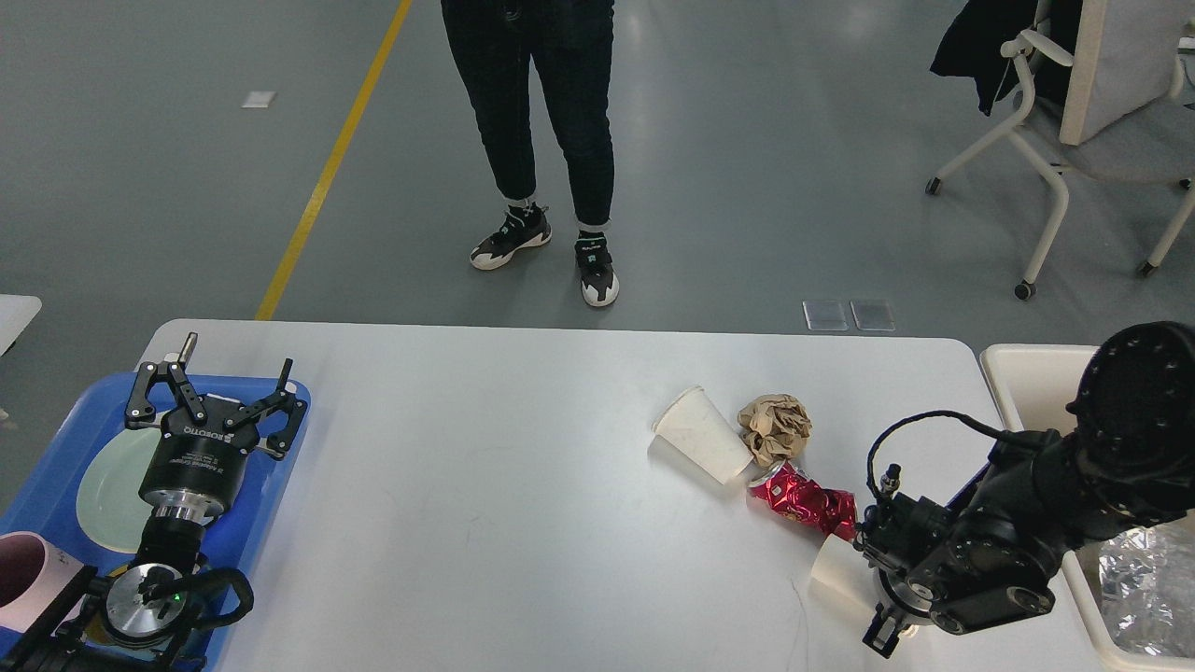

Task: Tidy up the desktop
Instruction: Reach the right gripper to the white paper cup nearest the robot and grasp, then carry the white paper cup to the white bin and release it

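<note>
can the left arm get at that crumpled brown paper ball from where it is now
Probably not easily. The left gripper hangs open over the blue tray at the desktop's left end, far from the brown paper ball. A tipped paper cup lies between, just left of the ball; the right arm is much closer.

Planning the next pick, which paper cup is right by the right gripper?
The near cup, partly hidden behind the right gripper; the other cup lies tipped beside the paper wad.

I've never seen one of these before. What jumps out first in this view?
A little heap of rubbish sits right of centre on the white desktop: a tipped paper cup, a crumpled brown paper ball and a crushed red can. The right gripper is down beside a second cup, while the left gripper hovers open over a blue tray.
</note>
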You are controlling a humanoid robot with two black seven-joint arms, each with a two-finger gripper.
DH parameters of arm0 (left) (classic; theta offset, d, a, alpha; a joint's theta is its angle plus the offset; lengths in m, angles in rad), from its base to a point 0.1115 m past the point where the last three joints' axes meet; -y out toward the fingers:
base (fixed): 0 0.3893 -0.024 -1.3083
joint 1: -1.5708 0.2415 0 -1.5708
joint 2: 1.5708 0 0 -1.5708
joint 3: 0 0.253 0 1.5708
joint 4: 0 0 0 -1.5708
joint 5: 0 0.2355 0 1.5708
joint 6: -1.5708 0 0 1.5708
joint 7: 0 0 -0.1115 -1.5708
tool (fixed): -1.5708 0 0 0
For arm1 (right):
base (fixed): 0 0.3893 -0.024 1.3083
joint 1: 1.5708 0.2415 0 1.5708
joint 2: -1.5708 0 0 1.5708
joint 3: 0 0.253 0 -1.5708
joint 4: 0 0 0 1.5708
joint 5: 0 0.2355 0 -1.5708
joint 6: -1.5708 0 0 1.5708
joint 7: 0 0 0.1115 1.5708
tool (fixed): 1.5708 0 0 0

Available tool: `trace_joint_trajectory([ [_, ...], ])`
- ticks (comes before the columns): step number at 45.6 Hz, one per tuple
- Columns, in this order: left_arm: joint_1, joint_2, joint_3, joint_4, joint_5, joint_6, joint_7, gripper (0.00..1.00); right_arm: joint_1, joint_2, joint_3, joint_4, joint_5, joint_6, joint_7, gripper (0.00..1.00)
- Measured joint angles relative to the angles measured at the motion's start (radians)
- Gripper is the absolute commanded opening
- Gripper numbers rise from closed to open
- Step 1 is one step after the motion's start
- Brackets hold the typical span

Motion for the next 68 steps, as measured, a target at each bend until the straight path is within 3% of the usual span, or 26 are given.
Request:
trace_joint_trajectory([
  [30,0.0,0.0,0.0,-0.001,0.0,0.0,0.0,0.97,0.045,-0.046,0.016,0.055,0.141,0.013,0.014,0.0],
  [39,0.0,0.0,0.0,-0.001,0.0,0.0,0.0,0.97,0.206,-0.148,0.023,0.166,0.401,0.02,0.013,0.0],
  [55,0.0,0.0,0.0,0.0,0.0,0.0,0.0,0.97,0.678,-0.245,-0.123,0.284,0.985,0.292,0.03,0.0],
  [58,0.0,0.0,0.0,0.0,0.0,0.0,0.0,0.97,0.779,-0.243,-0.172,0.317,1.034,0.325,0.062,0.0],
  [66,0.0,0.0,0.0,0.0,0.0,0.0,0.0,0.97,0.963,-0.21,-0.354,0.344,1.065,0.399,0.304,0.0],
  [68,0.0,0.0,0.0,0.0,0.0,0.0,0.0,0.97,0.982,-0.196,-0.401,0.344,1.066,0.401,0.344,0.0],
])
